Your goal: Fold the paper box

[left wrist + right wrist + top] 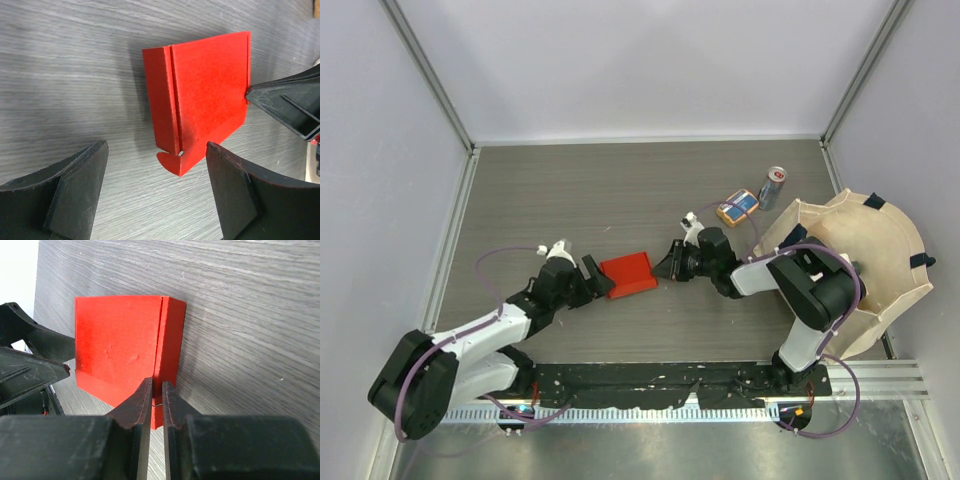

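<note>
The red paper box (629, 273) stands opened out on the grey table between my two grippers. In the left wrist view the box (207, 95) shows a crease down its left side and a rounded tab at its near corner. My left gripper (603, 278) is open and empty, its jaws (156, 146) standing wide just short of that tab. My right gripper (665, 265) is at the box's opposite edge. In the right wrist view its jaws (156, 385) are almost closed, pinching the box (117, 350) at the crease. Its tip also shows in the left wrist view (280, 100).
A drink can (772, 187) and a small blue and orange carton (737, 207) stand at the back right. A beige cloth bag (880, 250) fills the right side beside the right arm. A metal rail (650, 410) runs along the near edge.
</note>
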### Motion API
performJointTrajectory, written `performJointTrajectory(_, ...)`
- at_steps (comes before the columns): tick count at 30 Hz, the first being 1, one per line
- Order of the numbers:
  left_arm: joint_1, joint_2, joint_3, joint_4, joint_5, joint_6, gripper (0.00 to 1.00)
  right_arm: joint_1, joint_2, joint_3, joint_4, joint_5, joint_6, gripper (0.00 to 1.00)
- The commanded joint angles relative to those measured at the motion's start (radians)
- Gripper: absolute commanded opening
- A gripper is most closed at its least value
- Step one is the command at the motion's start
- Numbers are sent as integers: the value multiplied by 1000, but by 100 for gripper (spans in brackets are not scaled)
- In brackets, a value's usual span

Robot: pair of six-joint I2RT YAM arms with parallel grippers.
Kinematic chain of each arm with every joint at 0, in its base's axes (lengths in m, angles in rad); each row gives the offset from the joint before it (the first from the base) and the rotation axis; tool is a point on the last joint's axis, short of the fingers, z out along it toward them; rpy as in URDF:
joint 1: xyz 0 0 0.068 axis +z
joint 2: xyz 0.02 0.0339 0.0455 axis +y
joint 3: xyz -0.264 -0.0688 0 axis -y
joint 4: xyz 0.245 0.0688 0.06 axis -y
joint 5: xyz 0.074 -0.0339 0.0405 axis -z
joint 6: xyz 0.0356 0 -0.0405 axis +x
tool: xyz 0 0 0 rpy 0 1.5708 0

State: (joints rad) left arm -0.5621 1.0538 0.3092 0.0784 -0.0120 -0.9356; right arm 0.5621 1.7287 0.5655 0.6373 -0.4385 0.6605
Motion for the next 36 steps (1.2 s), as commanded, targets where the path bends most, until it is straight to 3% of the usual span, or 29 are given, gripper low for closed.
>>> performJointTrajectory(1, 8, 67, -7, 177, 82, -31, 83, -19, 37, -21, -56, 41, -33, 16)
performJointTrajectory(10, 8, 221, -41, 448, 153, -132, 74, -22, 51, -30, -24, 40, -19, 16)
performJointTrajectory(18, 7, 198, -125, 626, 106, -221, 58, -34, 72, -32, -8, 37, -6, 16)
performJointTrajectory(22, 8, 186, -107, 612, 121, -236, 49, -34, 54, -41, -8, 41, -13, 17)
performJointTrajectory(30, 18, 80, -82, 440, 113, -325, 34, -33, -73, 22, -192, 75, -70, 30)
performJointTrajectory(33, 24, 20, -58, 335, 119, -382, 33, -28, -162, 54, -313, 136, -137, 41)
performJointTrajectory(36, 41, -21, -22, 156, 145, -419, 24, -7, -272, 83, -435, 214, -252, 57)
